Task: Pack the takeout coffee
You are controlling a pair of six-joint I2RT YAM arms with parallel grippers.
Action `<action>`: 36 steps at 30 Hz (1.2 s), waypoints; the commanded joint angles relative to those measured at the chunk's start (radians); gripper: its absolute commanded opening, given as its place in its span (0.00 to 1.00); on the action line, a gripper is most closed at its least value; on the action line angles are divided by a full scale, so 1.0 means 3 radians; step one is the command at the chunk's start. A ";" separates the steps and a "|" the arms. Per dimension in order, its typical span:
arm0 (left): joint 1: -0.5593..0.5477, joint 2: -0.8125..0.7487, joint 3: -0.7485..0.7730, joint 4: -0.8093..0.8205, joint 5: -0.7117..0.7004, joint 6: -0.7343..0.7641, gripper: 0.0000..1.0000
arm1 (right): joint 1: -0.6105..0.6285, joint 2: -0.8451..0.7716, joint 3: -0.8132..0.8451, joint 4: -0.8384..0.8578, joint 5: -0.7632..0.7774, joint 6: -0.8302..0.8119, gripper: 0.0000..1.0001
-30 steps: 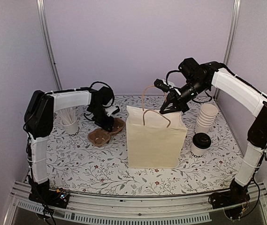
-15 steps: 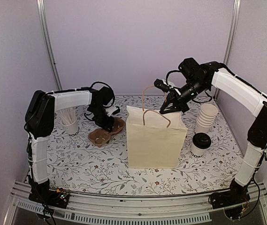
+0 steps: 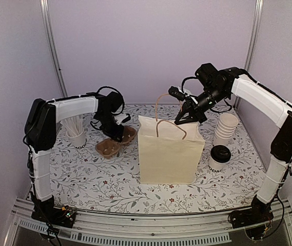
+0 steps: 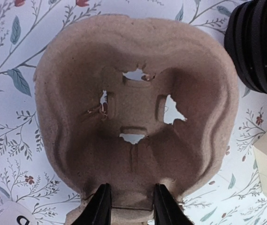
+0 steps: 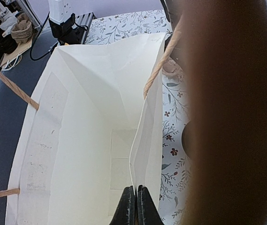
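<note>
Cardboard carrier (image 4: pixel 133 93) in left gripper (image 4: pixel 132 188) (snug)

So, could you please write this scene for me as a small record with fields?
takeout coffee: upright on the table, lid on, right of the paper bag, not packed
paper bag: upright, open, nothing visible inside
left gripper: closed on the middle bridge of the cup carrier
right gripper: shut on the bag's top edge
cup carrier: brown, empty, left of the bag
others: stack of white cups behind the coffee; cup of stir sticks at far left
</note>
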 commanded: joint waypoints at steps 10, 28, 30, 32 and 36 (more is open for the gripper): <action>-0.0017 -0.0974 0.0068 -0.0069 -0.0057 -0.0145 0.31 | 0.0000 -0.0016 0.0036 -0.0033 -0.0041 0.0045 0.00; -0.0474 -0.2604 -0.0426 0.1751 0.0987 -0.0265 0.36 | 0.0278 0.0300 0.0543 -0.0202 -0.0390 0.0086 0.00; -0.0499 -0.2666 -0.0516 0.1920 0.1158 -0.0333 0.36 | 0.0298 0.0386 0.0629 -0.0203 -0.0433 0.0093 0.00; -0.0534 -0.2703 -0.0617 0.2112 0.1322 -0.0401 0.35 | 0.0315 0.0462 0.0735 -0.0223 -0.0498 0.0105 0.00; -0.0601 -0.2707 -0.0832 0.2583 0.1582 -0.0552 0.34 | 0.0365 0.0602 0.0904 -0.0280 -0.0574 0.0111 0.01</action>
